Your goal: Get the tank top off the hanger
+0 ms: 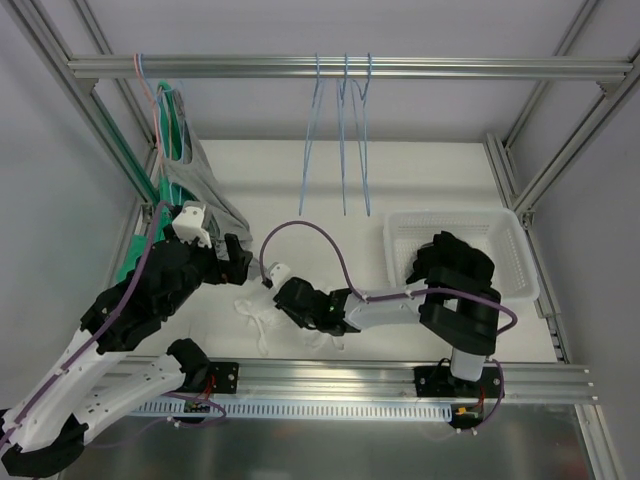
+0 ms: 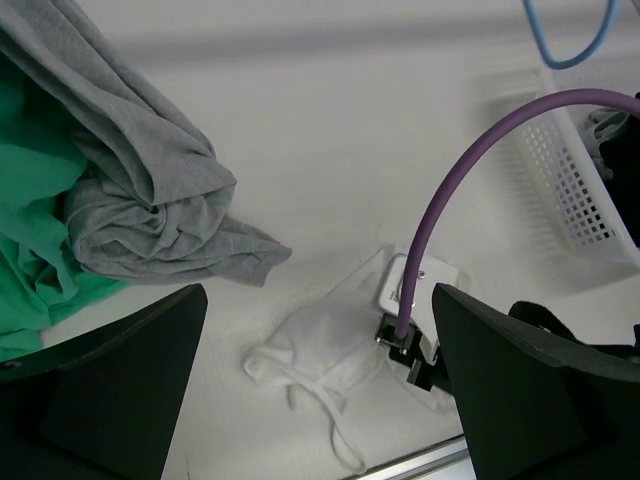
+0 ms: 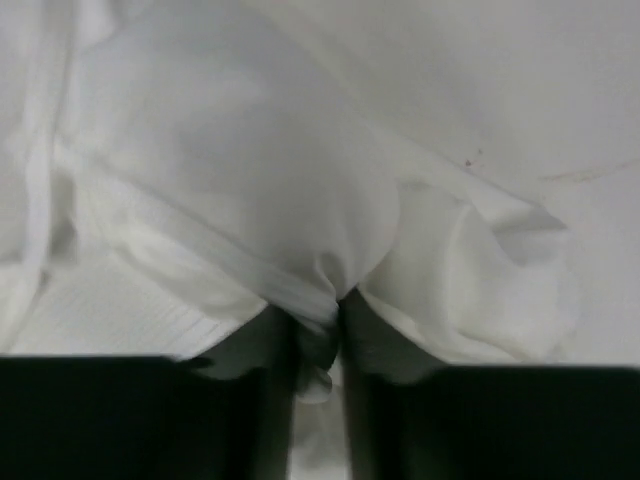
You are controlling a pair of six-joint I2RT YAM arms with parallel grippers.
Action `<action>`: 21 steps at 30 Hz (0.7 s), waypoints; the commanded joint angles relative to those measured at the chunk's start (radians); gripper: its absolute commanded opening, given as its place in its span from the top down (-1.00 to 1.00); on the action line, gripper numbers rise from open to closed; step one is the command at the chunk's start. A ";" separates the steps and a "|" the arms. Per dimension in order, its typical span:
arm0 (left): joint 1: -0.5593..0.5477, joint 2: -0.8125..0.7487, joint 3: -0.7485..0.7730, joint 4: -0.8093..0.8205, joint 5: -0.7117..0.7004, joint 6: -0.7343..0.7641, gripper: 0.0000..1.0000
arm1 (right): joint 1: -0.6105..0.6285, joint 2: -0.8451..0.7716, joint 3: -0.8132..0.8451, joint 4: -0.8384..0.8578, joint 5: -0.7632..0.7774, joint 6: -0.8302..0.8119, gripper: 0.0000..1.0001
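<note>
The right gripper (image 3: 335, 300) is down at the table (image 1: 330, 180), its two fingers (image 3: 265, 350) drawn together on a raised fold of the white tank top (image 2: 320, 350). A ridge of cloth is squeezed up between them, so it looks like a pinch meant to lift the garment rather than press it flat. The top lies crumpled directly under and just ahead of that hand, thin straps trailing toward the near edge, with no hanger in it that I can see. I judge it is already free and only needs carrying off, perhaps to the white basket (image 1: 520, 250) out beyond the hand's right side. The left gripper (image 1: 238, 258) hangs above with its jaws spread wide and nothing in them. It sits just beside the grey garment (image 2: 150, 200) and the green one (image 2: 30, 200) bunched at its left, apparently kept clear so the other arm can work.
</note>
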 commanded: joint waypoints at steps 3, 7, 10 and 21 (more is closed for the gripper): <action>-0.007 -0.058 -0.005 0.001 -0.028 -0.021 -0.97 | 0.062 0.014 -0.105 -0.096 0.221 0.066 0.99; -0.007 -0.064 -0.001 -0.022 -0.030 -0.018 -0.98 | 0.096 -0.167 -0.160 -0.101 0.244 0.048 0.99; -0.007 -0.023 -0.007 -0.042 0.020 0.002 -0.97 | 0.096 -0.371 -0.191 -0.158 0.255 0.052 0.99; 0.075 -0.016 0.001 -0.053 0.009 -0.047 -0.97 | 0.013 -0.995 -0.209 -0.547 0.378 0.137 0.99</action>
